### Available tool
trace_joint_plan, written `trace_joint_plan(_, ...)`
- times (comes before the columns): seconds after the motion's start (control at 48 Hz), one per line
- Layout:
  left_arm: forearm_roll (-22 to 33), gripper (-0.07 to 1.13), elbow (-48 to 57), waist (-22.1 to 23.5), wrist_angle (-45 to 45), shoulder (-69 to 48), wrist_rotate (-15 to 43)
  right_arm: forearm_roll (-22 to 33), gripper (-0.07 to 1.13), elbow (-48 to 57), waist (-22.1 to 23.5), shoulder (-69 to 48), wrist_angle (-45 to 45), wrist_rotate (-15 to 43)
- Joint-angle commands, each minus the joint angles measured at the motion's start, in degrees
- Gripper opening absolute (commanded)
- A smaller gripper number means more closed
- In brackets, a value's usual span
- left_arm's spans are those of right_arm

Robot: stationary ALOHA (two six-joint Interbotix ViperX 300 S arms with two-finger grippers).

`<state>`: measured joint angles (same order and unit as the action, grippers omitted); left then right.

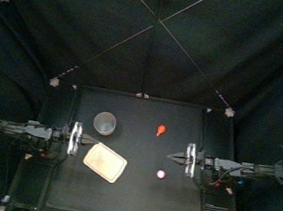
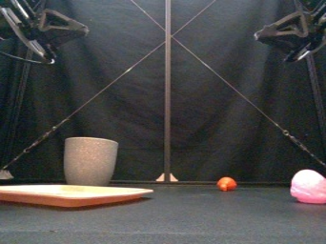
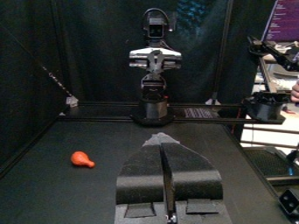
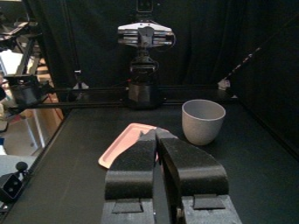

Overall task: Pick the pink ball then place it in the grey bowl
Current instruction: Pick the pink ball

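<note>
The pink ball (image 1: 162, 174) lies on the table toward the front right; in the front view the pink ball (image 2: 307, 186) sits at the right edge. The tall grey speckled cup (image 1: 105, 122) stands upright at the back left, also seen as the grey cup (image 2: 91, 160) and the grey cup (image 4: 204, 121). My left gripper (image 1: 76, 140) rests shut at the left side, its jaws (image 3: 160, 140) empty. My right gripper (image 1: 184, 159) rests shut at the right, just behind and right of the ball, with nothing in it (image 4: 158, 136).
A flat pink tray (image 1: 105, 161) lies front left, beside the cup, with the tray (image 2: 71, 194) low in the front view and the tray (image 4: 126, 143) in front of the cup. A small red toy (image 1: 162, 131) lies at the back middle; the same red toy (image 3: 80, 159) shows on the table in the left wrist view.
</note>
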<state>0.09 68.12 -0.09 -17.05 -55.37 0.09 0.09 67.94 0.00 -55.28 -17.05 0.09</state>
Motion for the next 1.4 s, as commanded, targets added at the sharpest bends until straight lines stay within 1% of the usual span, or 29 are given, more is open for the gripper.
trace_joint_plan(0.021, 0.3, 0.04, -1.2, 0.3, -1.6, 0.5, -0.3, 0.2, 0.06, -1.0, 1.2, 1.7, 0.0, -0.1)
trace_joint_plan(0.167, 0.4, 0.04, -0.5, 0.3, -3.3, 0.5, -0.2, 0.2, 0.09, -0.4, 2.3, 6.4, 0.3, 0.3)
trace_joint_plan(0.229, 0.3, 0.04, -0.4, 0.2, -3.4, 0.5, -0.2, 0.3, 0.14, -0.4, 2.2, 8.8, 0.3, 0.1)
trace_joint_plan(0.271, 0.4, 0.04, -0.4, 0.2, -3.4, 0.5, -0.2, 0.4, 0.19, -0.6, 1.8, 10.3, 0.3, 0.0)
trace_joint_plan(0.292, 0.3, 0.04, -0.4, 0.2, -3.4, 0.5, -0.2, 0.4, 0.22, -0.7, 1.8, 11.0, 0.3, 0.0)
trace_joint_plan(0.438, 0.3, 0.04, -0.3, 0.0, -3.4, 0.5, -0.4, -0.4, 0.57, -1.2, 1.8, 15.5, -0.1, 0.4)
trace_joint_plan(0.542, 0.4, 0.04, -0.2, 0.0, -3.4, 0.5, -0.4, -1.9, 0.81, -1.7, 1.7, 17.7, -0.3, 0.5)
trace_joint_plan(0.604, 0.4, 0.04, -0.1, -0.1, -3.4, 0.5, -0.4, -2.2, 0.92, -1.9, 1.7, 19.0, -0.4, 0.5)
trace_joint_plan(0.646, 0.3, 0.04, 0.1, -0.2, -3.4, 0.5, -0.4, -2.0, 0.97, -2.0, 1.3, 19.9, -0.3, 0.4)
trace_joint_plan(0.688, 0.4, 0.04, 0.2, -0.3, -3.4, 0.5, -0.4, -1.8, 0.99, -2.0, 1.0, 20.7, 0.0, 0.2)
trace_joint_plan(0.833, 0.4, 0.04, 0.4, -0.4, -3.5, 0.5, -0.4, 0.3, 0.99, -1.6, -2.4, 24.0, 3.5, 0.8)
trace_joint_plan(1.0, 1.0, 0.04, 0.4, -0.7, -3.6, 0.5, -0.4, -1.9, 0.99, -2.4, -6.3, 26.2, 11.0, 2.1)
trace_joint_plan(1.146, 1.1, 0.04, 0.5, -0.7, -3.8, 0.5, -0.4, -6.3, 0.99, -2.7, -7.4, 27.2, 15.4, 2.3)
trace_joint_plan(1.396, 1.6, 0.04, 0.6, -0.9, -3.7, 0.5, -0.4, -8.3, 0.99, -2.8, -7.7, 30.1, 19.9, 2.4)
